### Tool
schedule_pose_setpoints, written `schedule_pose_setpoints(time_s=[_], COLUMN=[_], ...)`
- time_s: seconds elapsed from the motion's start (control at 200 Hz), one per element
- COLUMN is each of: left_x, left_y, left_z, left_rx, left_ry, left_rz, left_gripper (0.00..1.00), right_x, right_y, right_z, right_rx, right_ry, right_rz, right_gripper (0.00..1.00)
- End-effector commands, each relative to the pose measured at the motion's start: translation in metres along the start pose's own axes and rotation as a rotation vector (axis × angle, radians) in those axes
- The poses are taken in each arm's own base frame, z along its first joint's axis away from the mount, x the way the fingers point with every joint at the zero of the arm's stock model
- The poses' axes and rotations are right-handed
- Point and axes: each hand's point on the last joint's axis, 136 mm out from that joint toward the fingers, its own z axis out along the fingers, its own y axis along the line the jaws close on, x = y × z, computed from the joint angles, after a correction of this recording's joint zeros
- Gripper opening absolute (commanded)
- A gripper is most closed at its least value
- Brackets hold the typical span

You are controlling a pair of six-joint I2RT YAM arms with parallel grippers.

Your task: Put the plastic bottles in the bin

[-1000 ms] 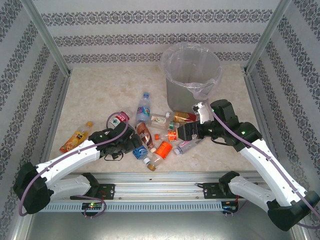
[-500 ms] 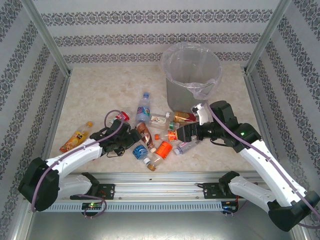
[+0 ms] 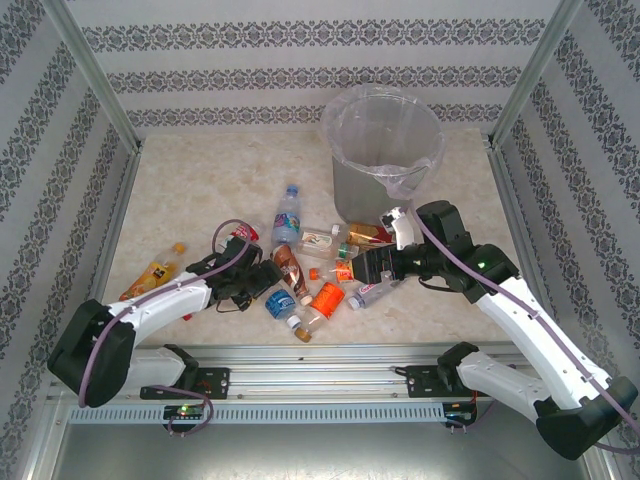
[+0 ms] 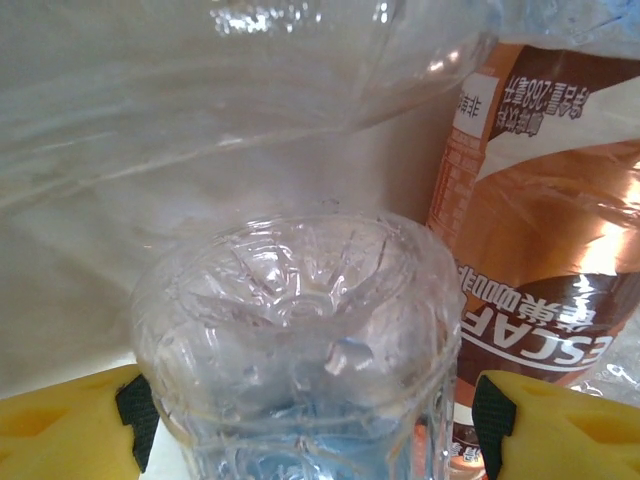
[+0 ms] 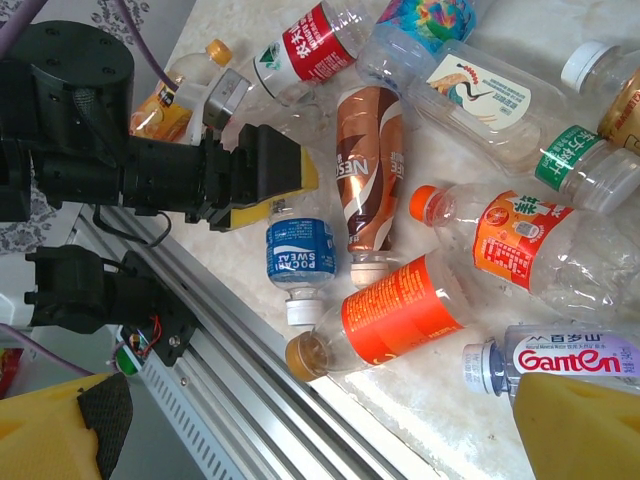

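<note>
The left arm lies low and nearly straight from its base at the near left corner of the desk (image 3: 200,190), reaching inward toward the heap in the middle of the desk. The left pincer (image 3: 262,278) is level with the surface and open around the clear base of the blue-labelled bottle (image 4: 290,330). One pad looks to be against the wall and a thin gap seems to show at the other, though the close view leaves that contact uncertain. This bottle lies on its side just beside the brown-labelled bottle (image 4: 540,250). The right arm rises from the near right corner, bends at the elbow over the right half of the desk and points its forearm leftward. The right pincer (image 5: 315,420) hangs above the right side of the heap, its yellow fingers (image 5: 50,425) spread wide with nothing between them. Under it lie the orange-labelled bottle (image 5: 400,310) and the Ganten bottle (image 5: 560,360), both on their sides. The plastic bottles (image 3: 310,265) are scattered across the middle of the desk toward the near edge. An orange drink bottle (image 3: 150,277) lies apart near the left edge. The bin (image 3: 365,190) stands upright at the far edge, right of centre, just beyond the heap.
</note>
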Motion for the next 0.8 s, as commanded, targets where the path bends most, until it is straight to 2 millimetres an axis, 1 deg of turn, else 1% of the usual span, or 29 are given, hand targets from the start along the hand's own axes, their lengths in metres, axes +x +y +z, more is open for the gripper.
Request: schedule_pose_setpoints(time_s=[0.0, 0.14, 0.25, 0.31, 0.42, 0.515, 0.629, 0.744, 0.794], left_x=[-0.005, -0.005, -0.006, -0.007, -0.009, -0.012, -0.017, -0.021, -0.023], left_y=[0.003, 0.006, 0.009, 0.009, 0.007, 0.004, -0.007, -0.029, -0.042], left_z=[0.005, 0.01, 0.011, 0.01, 0.008, 0.002, -0.01, -0.028, -0.038], left_rx=[0.003, 0.0, -0.007, -0.004, 0.01, 0.019, 0.068, 0.124, 0.151], left_ry=[-0.004, 0.004, 0.004, -0.001, -0.005, -0.022, -0.049, -0.055, -0.06], left_rz=[0.011, 0.006, 0.007, 0.006, 0.015, 0.02, 0.027, 0.068, 0.097], left_gripper=[0.82, 0.8, 0.76, 0.75, 0.69, 0.65, 0.64, 0.62, 0.61], right_x=[0.001, 0.002, 0.003, 0.004, 0.006, 0.009, 0.011, 0.011, 0.008], right_y=[0.003, 0.003, 0.002, 0.002, 0.001, 0.001, 0.002, 0.005, 0.007], right_z=[0.003, 0.003, 0.004, 0.004, 0.005, 0.007, 0.009, 0.014, 0.016], right_rx=[-0.016, -0.014, -0.012, -0.011, -0.012, -0.015, -0.033, -0.067, -0.085], right_ry=[0.007, 0.011, 0.011, 0.01, 0.011, 0.017, 0.017, 0.012, -0.001], right_rz=[-0.007, -0.006, -0.005, -0.004, 0.002, 0.007, 0.014, 0.026, 0.036], right_gripper=[0.98, 0.98, 0.98, 0.98, 0.98, 0.98, 0.97, 0.97, 0.97])
